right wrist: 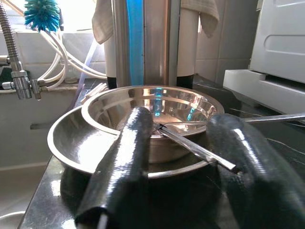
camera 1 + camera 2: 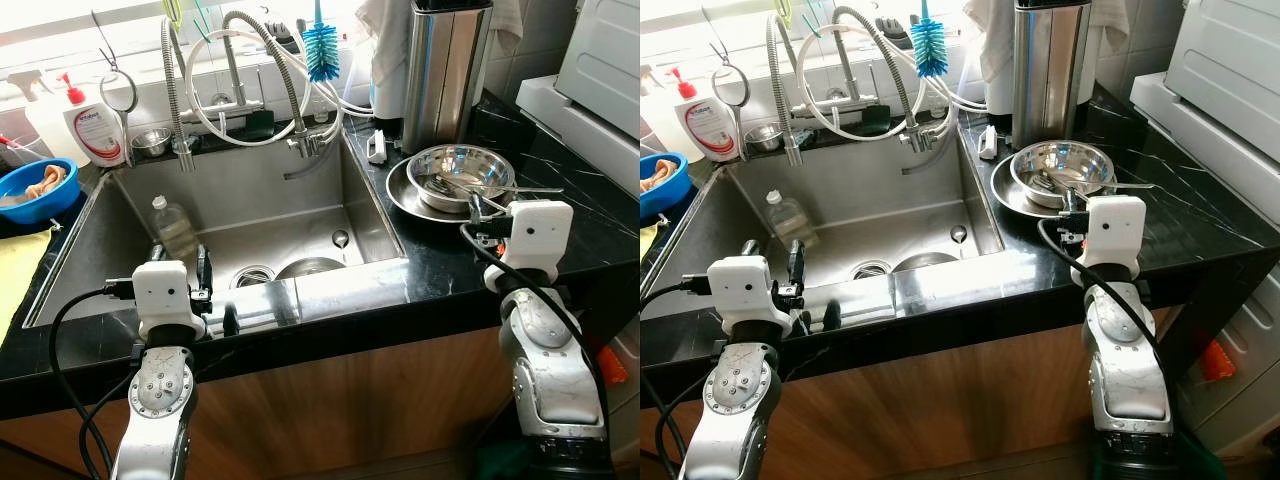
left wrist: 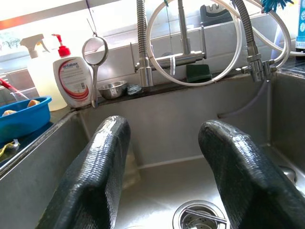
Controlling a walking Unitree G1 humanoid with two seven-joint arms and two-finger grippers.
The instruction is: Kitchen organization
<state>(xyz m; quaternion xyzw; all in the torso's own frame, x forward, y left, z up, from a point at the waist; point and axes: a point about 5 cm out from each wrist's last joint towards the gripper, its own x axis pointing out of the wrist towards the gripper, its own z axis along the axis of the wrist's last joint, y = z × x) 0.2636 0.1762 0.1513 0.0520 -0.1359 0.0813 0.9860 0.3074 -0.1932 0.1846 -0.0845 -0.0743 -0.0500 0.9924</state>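
While both grippers hover spread and empty at the counter's front edge, the nearest hazard sits just past the right gripper [image 1: 174, 191]: loose cutlery [image 1: 195, 148] juts over the rim of the steel bowl [image 1: 152, 107], stacked in a wider steel plate [image 1: 66, 148]. Closing there could lever the utensils out or skid the stack. Beyond the left gripper [image 3: 162, 181], its fingers apart over the sink [image 2: 260, 215], a plastic bottle [image 2: 172, 225] stands beside the drain [image 3: 200, 214]; a clumsy reach would likely topple it. Farther off, coiled faucet hoses [image 2: 255, 75] might snag a raised arm.
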